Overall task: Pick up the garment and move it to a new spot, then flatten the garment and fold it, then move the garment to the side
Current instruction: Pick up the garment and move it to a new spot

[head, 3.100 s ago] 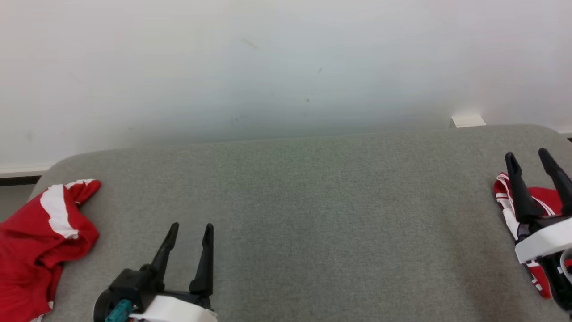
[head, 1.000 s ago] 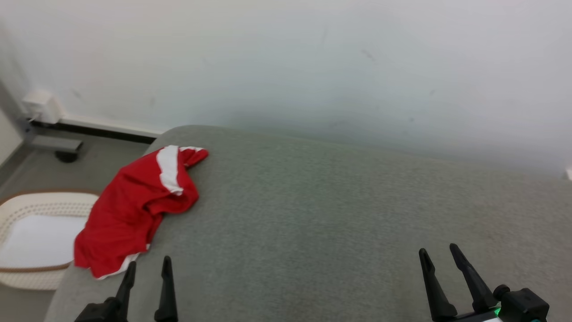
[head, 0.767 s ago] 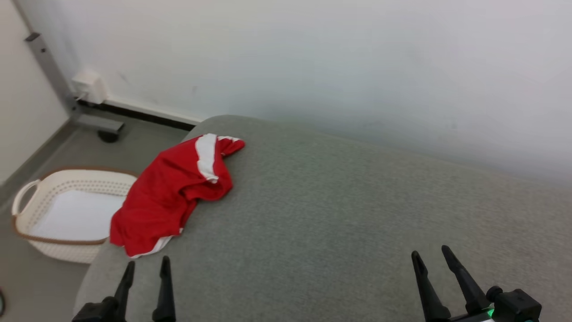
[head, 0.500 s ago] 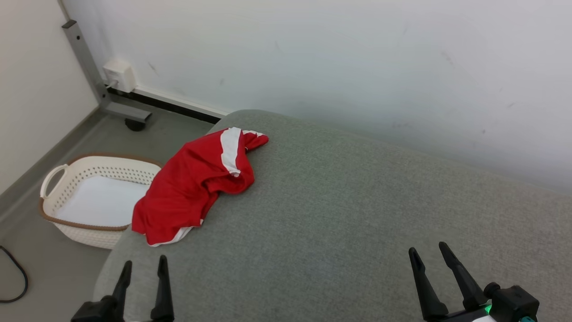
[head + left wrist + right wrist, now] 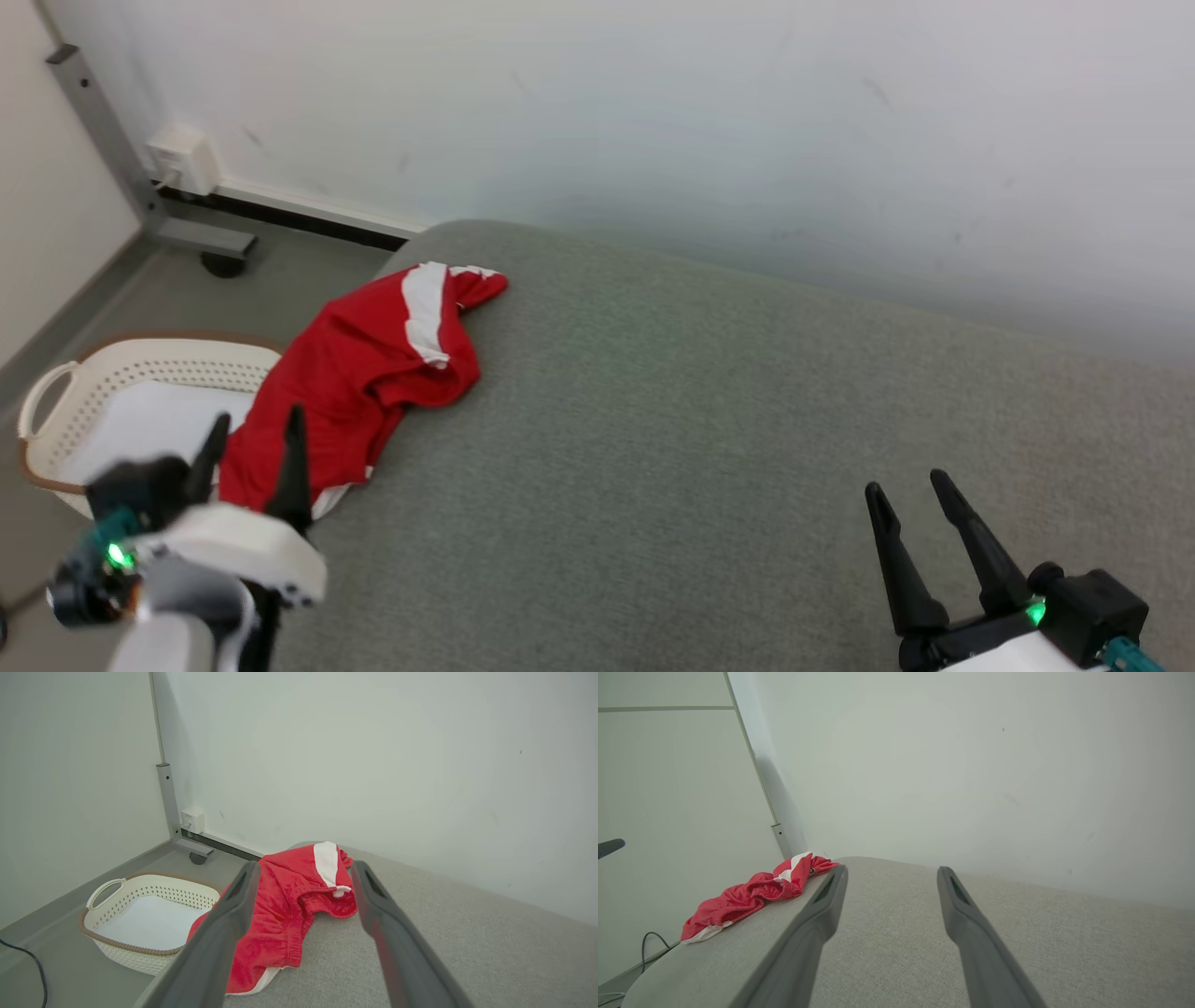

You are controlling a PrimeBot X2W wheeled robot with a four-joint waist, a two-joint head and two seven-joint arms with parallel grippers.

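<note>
A red garment (image 5: 364, 378) with a white stripe lies crumpled at the left end of the grey padded table (image 5: 709, 448), one edge hanging over the side. In the left wrist view the garment (image 5: 289, 900) sits ahead between the fingers; the right wrist view has the garment (image 5: 756, 891) far to the left. My left gripper (image 5: 257, 429) is open, raised near the garment's lower edge, holding nothing. My right gripper (image 5: 906, 490) is open over the table's near right part, empty.
A white perforated laundry basket (image 5: 103, 378) with a brown rim stands on the floor left of the table, and the basket (image 5: 140, 905) appears below the garment's hanging edge. A grey post (image 5: 103, 140) and wall box (image 5: 182, 159) stand at the back left. White wall runs behind the table.
The head camera has kept swinging, so the whole scene shifted. My left gripper has risen and moved toward the garment's lower edge. The right gripper stays low on the right, and both remain open.
</note>
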